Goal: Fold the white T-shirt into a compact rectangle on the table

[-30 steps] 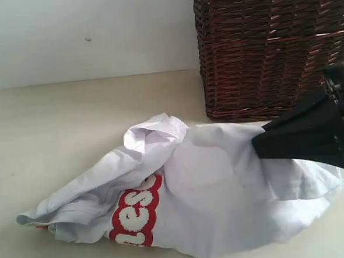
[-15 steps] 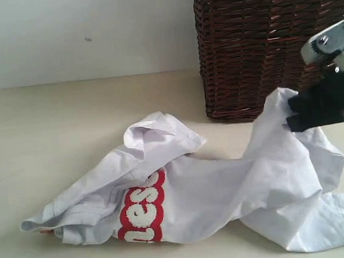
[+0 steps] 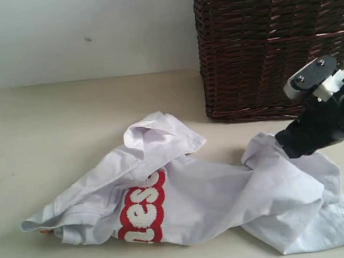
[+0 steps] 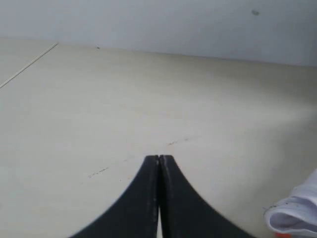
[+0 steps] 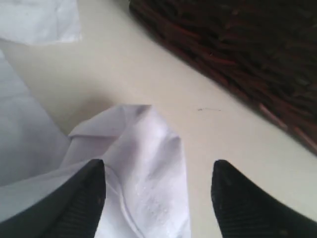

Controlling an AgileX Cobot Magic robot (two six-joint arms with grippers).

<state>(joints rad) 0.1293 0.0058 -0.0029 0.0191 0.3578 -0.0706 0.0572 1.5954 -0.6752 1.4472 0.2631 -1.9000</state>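
My right hand (image 3: 285, 144) lets go of the white T-shirt (image 3: 223, 196): its fingers, closed on the cloth 1 second ago, now stand apart above it. The hand sits lower than 0.5 seconds ago. The peak of fabric I held up in front of the wicker basket (image 3: 260, 47) has sunk into a bunched heap beneath me. The shirt's right side, smooth 1 second ago, is crumpled, with a hem corner spread out on the table (image 3: 72, 123).

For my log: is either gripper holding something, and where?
Nothing is held. The right gripper is open over a fold of the white T-shirt; the left gripper is shut, empty.
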